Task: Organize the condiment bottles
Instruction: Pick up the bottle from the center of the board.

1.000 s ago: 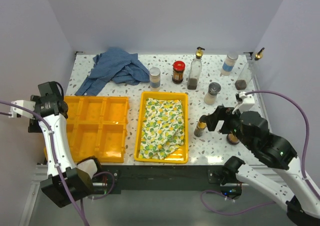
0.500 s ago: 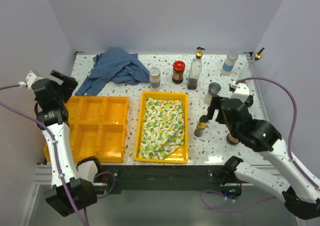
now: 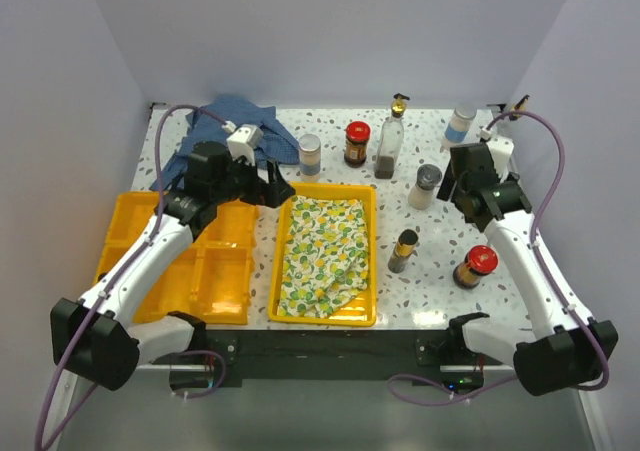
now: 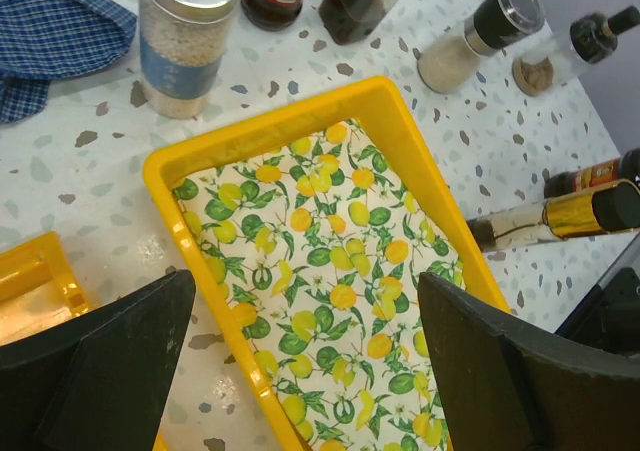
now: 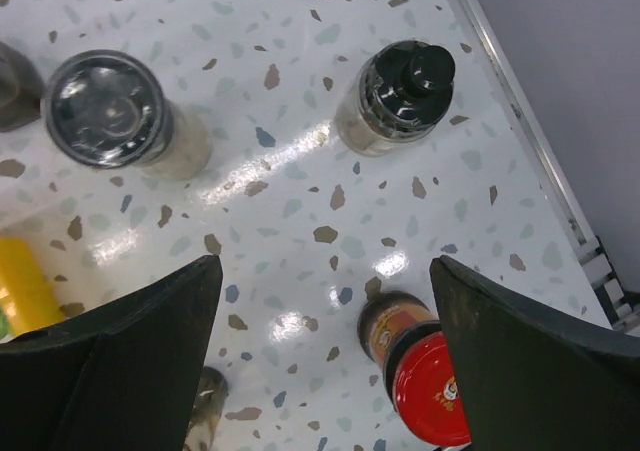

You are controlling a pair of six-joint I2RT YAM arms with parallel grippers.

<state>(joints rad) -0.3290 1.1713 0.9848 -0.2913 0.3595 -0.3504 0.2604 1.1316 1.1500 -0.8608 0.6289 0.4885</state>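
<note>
Several condiment bottles stand on the speckled table. Along the back are a blue-labelled shaker (image 3: 310, 154), a red-lidded jar (image 3: 357, 143), a glass bottle with a gold pourer (image 3: 390, 136) and a white bottle (image 3: 460, 128). Nearer are a grey-capped shaker (image 3: 425, 186), a gold-banded dark bottle (image 3: 403, 251) and a second red-lidded jar (image 3: 477, 264). My left gripper (image 3: 272, 189) hangs open over the back left corner of the lemon-cloth tray (image 4: 160, 171), empty (image 4: 305, 306). My right gripper (image 3: 472, 193) is open above bare table (image 5: 325, 301). The red-lidded jar (image 5: 435, 386) is by its right finger, and the shaker (image 5: 110, 111) and a black-capped bottle (image 5: 400, 91) lie beyond.
A yellow compartment tray (image 3: 150, 221) lies at the left. The lemon-print cloth (image 3: 320, 251) fills the middle yellow tray. A blue checked cloth (image 3: 235, 131) is bunched at the back left. Another pourer bottle (image 3: 515, 111) stands in the back right corner, by the table's right edge.
My left arm swung from the far left edge in over the lemon-cloth tray's corner. My right arm drew back from the gold-banded bottle to the right rear, uncovering the red-lidded jar.
</note>
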